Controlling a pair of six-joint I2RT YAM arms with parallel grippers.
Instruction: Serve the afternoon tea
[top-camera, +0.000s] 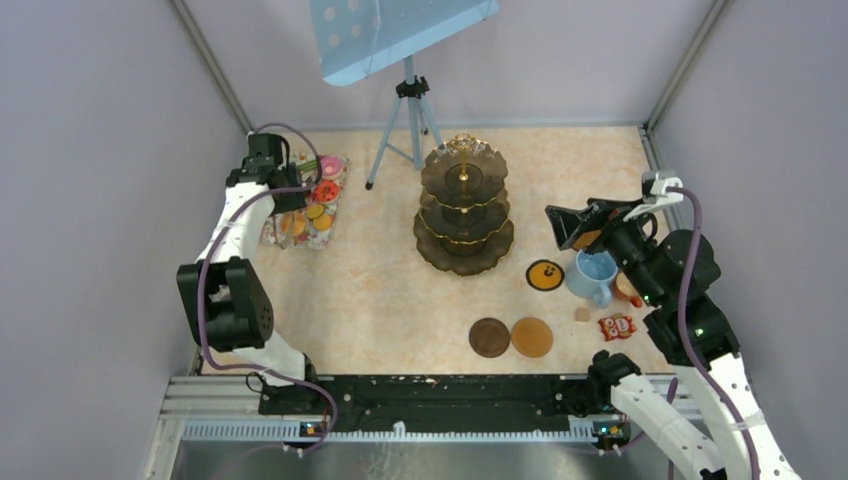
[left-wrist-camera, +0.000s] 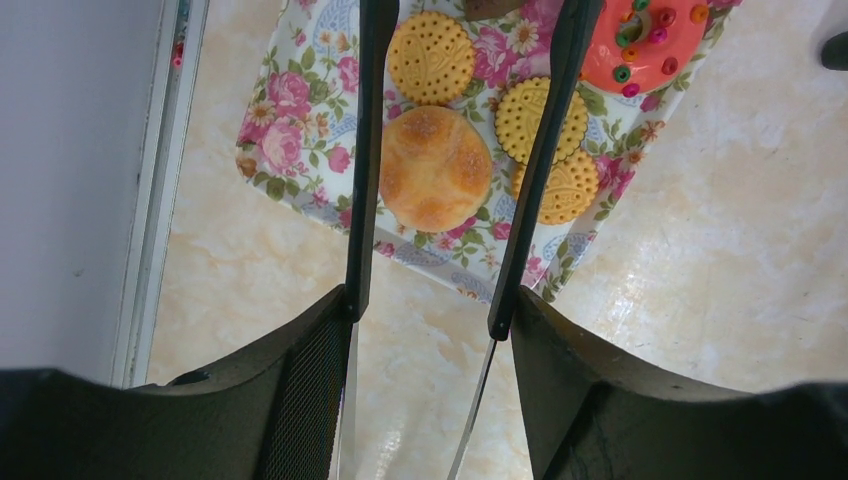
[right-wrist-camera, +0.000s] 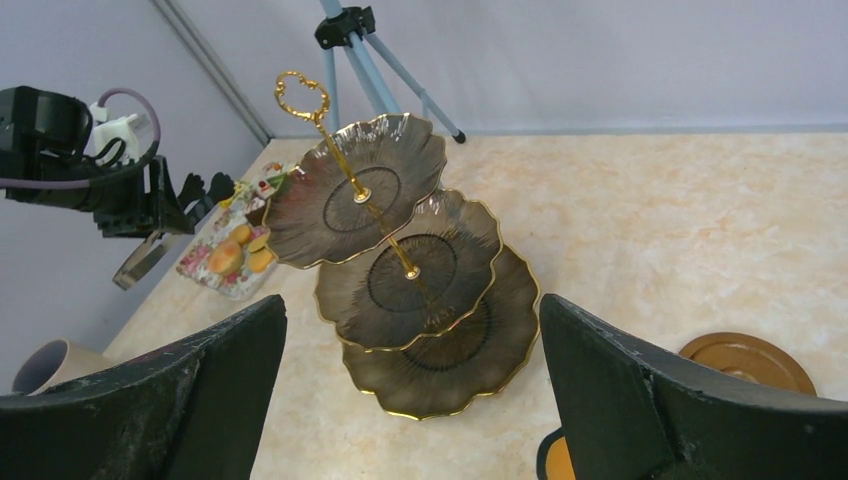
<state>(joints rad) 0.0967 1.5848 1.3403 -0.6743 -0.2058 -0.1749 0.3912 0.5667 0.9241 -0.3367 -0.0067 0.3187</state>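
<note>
Left claw (left-wrist-camera: 430, 312) is clamped on the black tongs (left-wrist-camera: 365, 150). The tong arms are spread and straddle a round orange bun (left-wrist-camera: 435, 168), not pinched on it. I cannot tell if the tips touch it.

The bun sits on the floral mat (left-wrist-camera: 285, 120) at the far left of the bench (top-camera: 380, 300). Three yellow tarts (left-wrist-camera: 430, 42) and an orange ring cake (left-wrist-camera: 650, 40) lie just beside it on the mat.

Right claw (right-wrist-camera: 410, 308) is wide and empty, above the right side and facing the stand (right-wrist-camera: 400, 270). The stand is at mid bench, toward the far side, with all three tiers bare.

The light blue mug (top-camera: 593, 275) stands on the bench below the right claw, not on a coaster. Two brown coasters (top-camera: 489, 337) lie near centre with nothing on them. A yellow-orange one (top-camera: 545, 275) with a black rim is just left of the mug. A pale mug (right-wrist-camera: 50, 362) shows at the edge of the right wrist view.

Progress looks barely started: no cake is on the stand and no mug is on a coaster. Left to do is moving every cake from mat to tiers and seating the mugs on coasters.
</note>
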